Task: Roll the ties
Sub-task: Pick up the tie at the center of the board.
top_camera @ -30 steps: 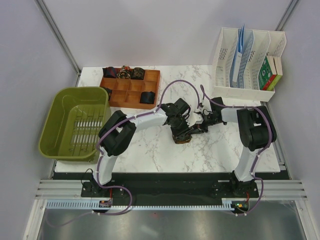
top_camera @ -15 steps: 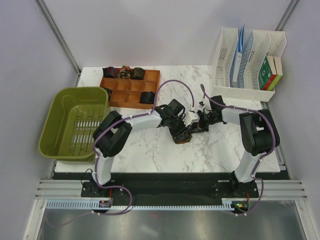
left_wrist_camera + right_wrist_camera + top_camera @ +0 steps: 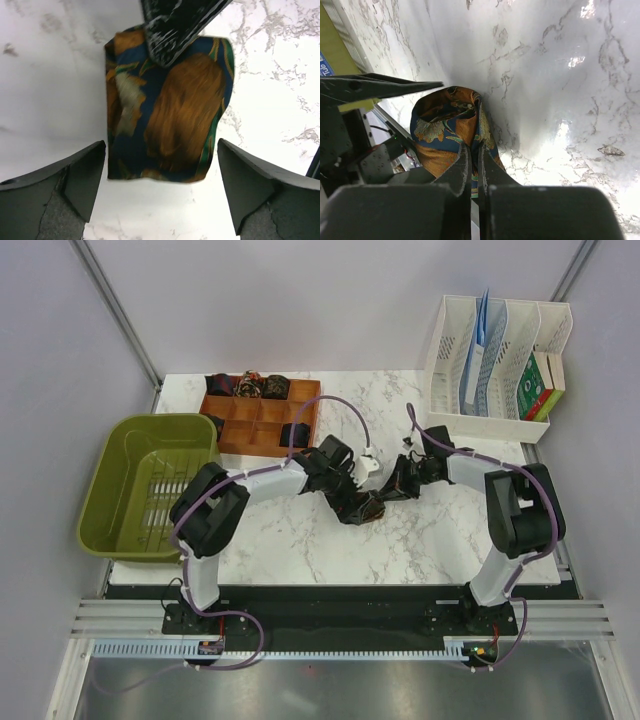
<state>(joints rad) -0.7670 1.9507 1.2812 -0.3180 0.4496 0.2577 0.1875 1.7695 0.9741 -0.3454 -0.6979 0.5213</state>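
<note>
A rolled tie (image 3: 170, 107), dark blue with orange and green patterning, lies on the marble table (image 3: 440, 530) near its middle (image 3: 366, 508). My left gripper (image 3: 162, 170) is open, its two fingers standing wide apart on either side of the roll's near edge without touching it. My right gripper (image 3: 472, 150) is shut on the tie (image 3: 445, 125), pinching a layer of its fabric from the opposite side. In the left wrist view the right gripper's fingertips (image 3: 175, 25) sit over the far end of the roll. From above, the left gripper (image 3: 348, 492) and right gripper (image 3: 397, 483) flank the roll.
A wooden compartment tray (image 3: 262, 420) at the back left holds several rolled ties (image 3: 246, 386). A green basket (image 3: 125, 455) stands at the left edge. A white file rack (image 3: 495, 390) with papers stands at the back right.
My left gripper has opened, letting go of the roll, and its arm has drawn back leftward. The right gripper stays shut on the tie.
</note>
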